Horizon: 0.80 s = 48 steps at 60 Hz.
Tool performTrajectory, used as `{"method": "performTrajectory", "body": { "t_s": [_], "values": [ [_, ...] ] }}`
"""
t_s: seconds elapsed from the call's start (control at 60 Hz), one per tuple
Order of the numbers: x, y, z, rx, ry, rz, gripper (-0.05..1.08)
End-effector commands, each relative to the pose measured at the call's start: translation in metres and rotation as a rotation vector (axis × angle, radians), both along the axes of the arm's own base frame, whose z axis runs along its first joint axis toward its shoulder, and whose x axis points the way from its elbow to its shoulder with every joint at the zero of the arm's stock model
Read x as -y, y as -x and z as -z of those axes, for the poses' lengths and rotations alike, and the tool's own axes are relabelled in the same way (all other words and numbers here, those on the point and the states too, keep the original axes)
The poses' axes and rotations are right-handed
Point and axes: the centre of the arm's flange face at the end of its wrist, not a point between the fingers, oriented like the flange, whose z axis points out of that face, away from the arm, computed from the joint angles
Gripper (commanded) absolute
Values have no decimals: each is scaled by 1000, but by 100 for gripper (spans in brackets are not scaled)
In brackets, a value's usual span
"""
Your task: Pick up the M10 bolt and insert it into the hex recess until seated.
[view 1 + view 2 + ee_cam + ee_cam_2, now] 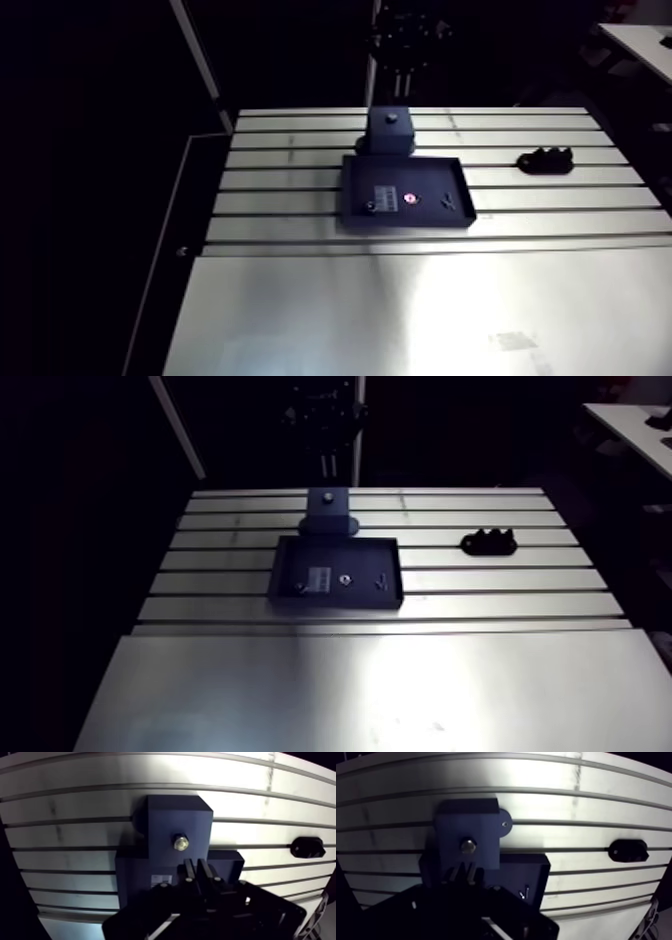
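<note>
**Operator:** Where's the bolt relative to the jaws?

**Observer:** In your wrist view, the bolt [181, 843] sits in the top face of the dark block [170, 817], with its bright hex head facing up. It lies just ahead of the jaws' tips and isn't touching them. The block stands on the slotted surface [400, 300], right against the far edge of the dark tray [400, 172].

**Operator:** And the jaws themselves?

**Observer:** They're parted. You can see the two tips side by side with a clear gap between them, and nothing is gripped there. They touch neither the bolt nor the block. They hang over the near edge of the block, where it meets the tray.

**Operator:** Anything else I should note down there?

**Observer:** In your arm view, the tray holds a pale label [385, 192], a small ring [409, 198] and a small screw [445, 200], all lying loose on its floor. A black holder [545, 159] rests on the surface well apart from the tray, off to one side.
</note>
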Motion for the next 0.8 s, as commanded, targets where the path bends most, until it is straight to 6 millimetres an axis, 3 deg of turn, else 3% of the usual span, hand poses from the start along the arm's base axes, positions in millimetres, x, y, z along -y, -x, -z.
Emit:
{"method": "performTrajectory", "body": {
  "t_s": [0.017,0.8],
  "values": [
    [6,-1,4,12,17,-3,108],
    [7,-8,25,-13,13,-9,108]
  ]
}}
